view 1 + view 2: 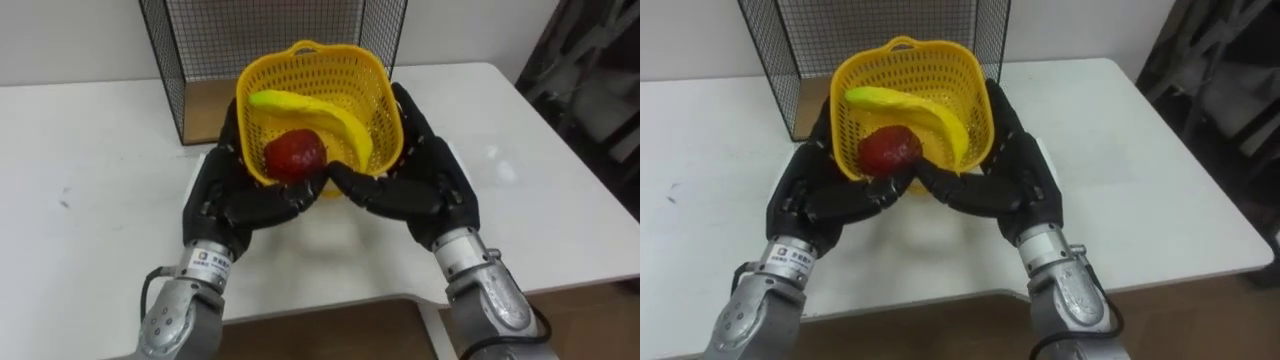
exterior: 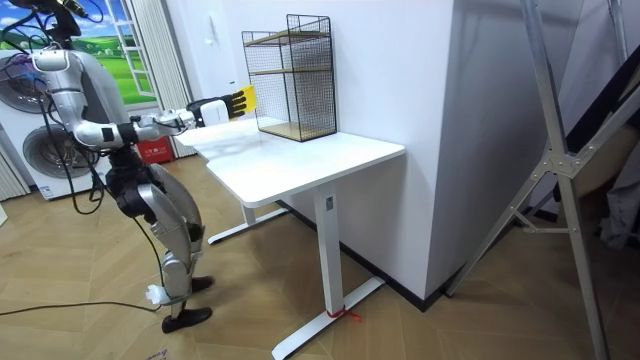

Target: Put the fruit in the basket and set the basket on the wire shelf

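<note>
Above the white table (image 1: 90, 200): basket in 2 hands

Just before the black wire shelf (image 1: 170, 60), a yellow plastic lattice basket (image 1: 385, 100) is held over the table. The left hand (image 1: 235, 195) and right hand (image 1: 420, 185) clasp its 2 sides, fingers laid along the walls and thumbs curled round its near lower edge. Inside lie 1 yellow banana (image 1: 320, 112) and 1 dark red apple (image 1: 294, 155), the banana arching just behind the apple.

one basket (image 1: 345, 68), one banana (image 1: 322, 113), one red fruit (image 1: 294, 153)
</note>
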Robot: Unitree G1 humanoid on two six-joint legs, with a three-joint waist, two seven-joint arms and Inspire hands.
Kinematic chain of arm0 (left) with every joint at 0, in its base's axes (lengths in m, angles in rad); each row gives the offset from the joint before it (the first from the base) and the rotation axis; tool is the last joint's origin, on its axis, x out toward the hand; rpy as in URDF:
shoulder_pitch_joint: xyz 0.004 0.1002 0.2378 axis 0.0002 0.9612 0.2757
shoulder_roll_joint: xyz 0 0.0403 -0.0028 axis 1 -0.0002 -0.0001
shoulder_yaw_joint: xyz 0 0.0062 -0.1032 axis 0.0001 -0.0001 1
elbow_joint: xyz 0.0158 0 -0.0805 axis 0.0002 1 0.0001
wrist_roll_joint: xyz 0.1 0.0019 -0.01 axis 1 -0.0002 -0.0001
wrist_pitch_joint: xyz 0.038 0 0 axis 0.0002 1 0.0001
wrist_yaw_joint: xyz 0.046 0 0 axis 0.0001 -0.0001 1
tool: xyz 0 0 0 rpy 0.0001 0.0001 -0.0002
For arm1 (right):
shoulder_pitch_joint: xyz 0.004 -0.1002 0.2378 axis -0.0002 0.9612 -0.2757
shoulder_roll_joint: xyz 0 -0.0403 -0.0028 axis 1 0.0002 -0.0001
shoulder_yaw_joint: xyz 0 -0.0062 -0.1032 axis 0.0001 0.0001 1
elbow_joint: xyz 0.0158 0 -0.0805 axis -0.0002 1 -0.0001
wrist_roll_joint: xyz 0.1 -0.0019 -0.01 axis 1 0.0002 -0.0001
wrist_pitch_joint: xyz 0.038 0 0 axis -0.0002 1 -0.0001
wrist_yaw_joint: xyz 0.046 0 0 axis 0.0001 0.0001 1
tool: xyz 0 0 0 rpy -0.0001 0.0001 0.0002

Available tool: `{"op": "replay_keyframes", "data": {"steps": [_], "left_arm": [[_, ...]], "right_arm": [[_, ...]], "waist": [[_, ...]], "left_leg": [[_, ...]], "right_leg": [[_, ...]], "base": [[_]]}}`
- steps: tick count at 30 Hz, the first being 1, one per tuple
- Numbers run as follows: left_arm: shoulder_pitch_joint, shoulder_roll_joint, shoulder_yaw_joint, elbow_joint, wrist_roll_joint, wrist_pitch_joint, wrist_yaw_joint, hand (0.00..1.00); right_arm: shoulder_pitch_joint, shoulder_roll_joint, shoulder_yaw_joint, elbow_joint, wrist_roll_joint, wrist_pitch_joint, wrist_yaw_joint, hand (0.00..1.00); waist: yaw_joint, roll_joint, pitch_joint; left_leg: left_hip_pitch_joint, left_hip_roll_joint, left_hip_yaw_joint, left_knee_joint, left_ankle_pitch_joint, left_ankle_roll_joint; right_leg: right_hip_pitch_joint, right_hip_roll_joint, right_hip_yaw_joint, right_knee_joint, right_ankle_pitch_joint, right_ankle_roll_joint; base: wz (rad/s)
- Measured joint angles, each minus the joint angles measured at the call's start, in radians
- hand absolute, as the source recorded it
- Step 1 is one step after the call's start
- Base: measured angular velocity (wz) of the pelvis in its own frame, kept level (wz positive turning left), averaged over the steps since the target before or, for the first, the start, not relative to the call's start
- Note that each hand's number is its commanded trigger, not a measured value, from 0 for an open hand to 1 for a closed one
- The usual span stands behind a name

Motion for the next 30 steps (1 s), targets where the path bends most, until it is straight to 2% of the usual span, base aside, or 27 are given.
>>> {"op": "replay_keyframes", "data": {"steps": [1, 2, 3, 5, 7, 9, 11, 13, 14, 16, 18, 19, 20, 21, 22, 23, 24, 27, 30], "left_arm": [[-0.001, 0.001, 0.002, 0.0, 0.0, -0.001, 0.0, 0.0], [-0.004, -0.001, 0.0, 0.0, 0.001, -0.005, 0.0, 0.0], [-0.004, -0.002, -0.005, 0.0, 0.001, -0.005, -0.001, 0.0], [-0.007, 0.001, -0.009, -0.002, 0.0, -0.005, -0.001, 0.0], [-0.008, 0.004, -0.009, -0.005, -0.009, -0.007, -0.001, 0.0], [-0.008, 0.004, -0.009, -0.006, -0.003, -0.012, -0.001, 0.0], [-0.006, 0.004, -0.011, -0.005, -0.003, -0.013, -0.001, 0.0], [-0.007, 0.01, -0.01, -0.009, -0.01, -0.014, -0.001, 0.0], [-0.008, 0.011, -0.01, -0.009, -0.011, -0.015, -0.001, 0.0], [-0.009, 0.005, -0.014, -0.009, -0.01, -0.016, -0.001, 0.0], [-0.012, 0.004, -0.009, -0.009, -0.009, -0.016, -0.001, 0.0], [-0.012, 0.004, -0.009, -0.009, -0.009, -0.018, -0.001, 0.0], [-0.013, 0.004, -0.01, -0.009, -0.009, -0.02, -0.001, 0.0], [-0.014, 0.006, -0.01, -0.008, -0.009, -0.021, -0.001, 0.0], [-0.014, 0.006, -0.011, -0.007, -0.01, -0.021, -0.001, 0.0], [-0.014, 0.004, -0.014, -0.001, -0.014, -0.021, -0.001, 0.0], [-0.014, 0.003, -0.015, 0.004, -0.014, -0.021, -0.001, 0.0], [-0.014, -0.001, -0.012, 0.014, -0.013, -0.021, -0.001, 0.0], [-0.014, -0.001, -0.012, 0.018, -0.013, -0.014, -0.001, 0.0]], "right_arm": [[0.003, -0.002, -0.003, 0.0, 0.0, 0.0, 0.002, 0.0], [0.001, -0.002, -0.005, -0.005, 0.001, -0.001, 0.002, 0.0], [-0.001, -0.008, -0.009, -0.007, 0.003, -0.006, 0.002, 0.0], [-0.001, -0.014, -0.008, -0.011, 0.003, -0.006, 0.002, 0.0], [-0.001, -0.02, -0.003, -0.021, 0.006, -0.006, 0.0, 0.0], [-0.001, -0.02, -0.003, -0.029, 0.003, -0.006, 0.0, 0.0], [-0.001, -0.023, -0.004, -0.032, 0.001, -0.006, 0.0, 0.0], [-0.002, -0.025, -0.001, -0.035, 0.008, -0.006, 0.0, 0.0], [-0.001, -0.024, 0.002, -0.035, 0.011, -0.006, -0.001, 0.0], [-0.002, -0.025, -0.001, -0.035, 0.015, -0.009, -0.003, 0.0], [-0.002, -0.028, -0.008, -0.033, 0.015, -0.016, -0.003, 0.0], [-0.002, -0.027, -0.01, -0.032, 0.013, -0.018, -0.002, 0.0], [-0.005, -0.028, -0.011, -0.029, 0.012, -0.022, -0.001, 0.0], [-0.014, -0.031, -0.01, -0.026, 0.013, -0.022, 0.0, 0.0], [-0.015, -0.03, -0.01, -0.026, 0.013, -0.022, 0.0, 0.0], [-0.012, -0.031, -0.007, -0.019, 0.014, -0.021, 0.0, 0.0], [-0.016, -0.031, -0.003, -0.009, 0.013, -0.021, 0.001, 0.0], [-0.031, -0.027, -0.001, 0.001, 0.016, -0.011, 0.001, 0.0], [-0.035, -0.027, -0.002, 0.001, 0.02, -0.002, 0.001, 0.0]], "waist": [[-0.009, -0.008, -0.0068], [-0.018, -0.016, -0.0103], [-0.016, -0.015, -0.008], [-0.019, -0.019, -0.0072], [-0.02, -0.02, -0.0035], [-0.03, -0.039, 0.0083], [-0.027, -0.041, 0.0097], [-0.029, -0.04, 0.01], [-0.031, -0.039, 0.0106], [-0.032, -0.039, 0.0114], [-0.029, -0.035, 0.0143], [-0.031, -0.032, 0.0162], [-0.034, -0.023, 0.022], [-0.033, -0.015, 0.0282], [-0.034, -0.014, 0.0295], [-0.035, -0.01, 0.0284], [-0.033, -0.009, 0.027], [-0.031, -0.01, 0.027], [-0.032, -0.014, 0.0236]], "left_leg": [[0.011, -0.009, -0.002, -0.011, 0.012, 0.01], [0.026, -0.02, -0.003, -0.024, 0.031, 0.021], [0.038, -0.027, -0.005, -0.02, 0.046, 0.036], [0.046, -0.042, -0.004, -0.019, 0.039, 0.044], [0.041, -0.054, -0.002, -0.019, 0.028, 0.048], [0.041, -0.081, 0.0, -0.005, 0.006, 0.055], [0.039, -0.084, 0.013, 0.028, -0.028, 0.061], [0.039, -0.088, 0.017, 0.049, -0.059, 0.067], [0.042, -0.093, 0.017, 0.06, -0.072, 0.073], [0.058, -0.1, 0.021, 0.061, -0.084, 0.083], [0.085, -0.1, 0.011, 0.042, -0.086, 0.086], [0.088, -0.099, 0.003, 0.043, -0.086, 0.087], [0.09, -0.095, -0.016, 0.039, -0.086, 0.087], [0.089, -0.094, -0.018, 0.034, -0.086, 0.087], [0.088, -0.094, -0.018, 0.035, -0.086, 0.087], [0.093, -0.097, -0.022, 0.037, -0.086, 0.087], [0.106, -0.096, -0.021, 0.025, -0.084, 0.083], [0.132, -0.086, -0.021, -0.017, -0.077, 0.072], [0.144, -0.08, -0.025, -0.036, -0.075, 0.067]], "right_leg": [[0.003, -0.006, -0.005, -0.001, -0.006, 0.006], [0.019, -0.014, -0.009, -0.011, -0.012, 0.013], [0.039, -0.017, -0.009, -0.026, -0.015, 0.017], [0.051, -0.032, -0.006, -0.041, -0.02, 0.025], [0.045, -0.044, -0.006, -0.037, -0.029, 0.031], [0.041, -0.071, -0.011, 0.0, -0.072, 0.037], [0.045, -0.081, -0.008, 0.021, -0.093, 0.043], [0.04, -0.089, -0.013, 0.075, -0.106, 0.059], [0.022, -0.099, -0.017, 0.14, -0.107, 0.065], [0.002, -0.109, -0.011, 0.203, -0.096, 0.087], [-0.006, -0.106, -0.026, 0.226, -0.065, 0.134], [-0.008, -0.105, -0.033, 0.228, -0.058, 0.14], [-0.013, -0.103, -0.034, 0.202, -0.07, 0.144], [-0.034, -0.103, -0.034, 0.135, -0.077, 0.136], [-0.046, -0.107, -0.032, 0.098, -0.074, 0.131], [-0.061, -0.113, -0.042, 0.073, -0.044, 0.097], [-0.046, -0.112, -0.045, 0.054, -0.033, 0.084], [-0.01, -0.097, -0.05, 0.001, -0.013, 0.074], [0.016, -0.085, -0.052, -0.049, 0.003, 0.071]], "base": [[0.06], [0.15], [0.09], [0.03], [0.05], [0.15], [0.0], [-0.05], [0.04], [0.02], [0.02], [0.05], [0.04], [0.03], [0.13], [0.11], [0.06], [0.0], [-0.01]]}}
